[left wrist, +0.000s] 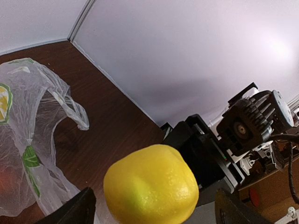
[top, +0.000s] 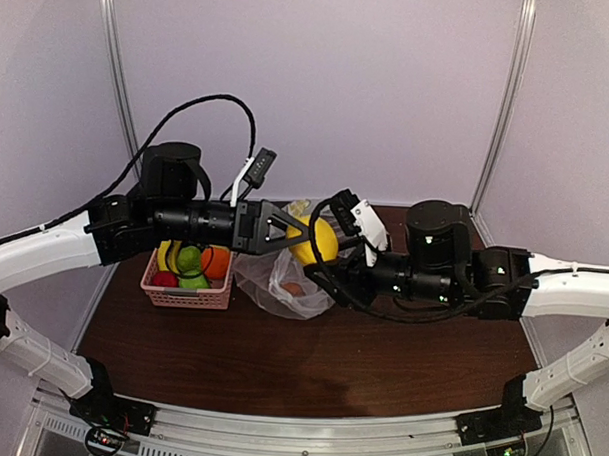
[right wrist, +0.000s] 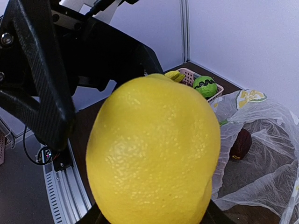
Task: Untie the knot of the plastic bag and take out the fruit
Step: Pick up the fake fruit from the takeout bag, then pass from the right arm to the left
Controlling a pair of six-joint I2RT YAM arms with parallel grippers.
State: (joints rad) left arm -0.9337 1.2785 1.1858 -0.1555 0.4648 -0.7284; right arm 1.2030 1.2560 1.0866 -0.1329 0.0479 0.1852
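Note:
A long yellow fruit point(top: 316, 240) hangs above the open plastic bag point(top: 283, 282). My right gripper point(top: 331, 247) is shut on it; in the right wrist view the fruit point(right wrist: 154, 149) fills the frame above the jaws. My left gripper point(top: 304, 231) is open, its fingers wide on either side of the fruit point(left wrist: 149, 186) and not touching it. The bag point(left wrist: 28, 140) lies slack on the table with its handle loops loose; no knot shows. A dark red round fruit point(right wrist: 243, 143) lies inside the bag point(right wrist: 261, 140).
A pink slotted basket point(top: 187, 296) stands left of the bag, under my left arm, holding green, orange, red and yellow fruit. A green ball with dark patches point(right wrist: 204, 86) sits in it. Walls close off the back and sides of the brown table point(top: 310, 368).

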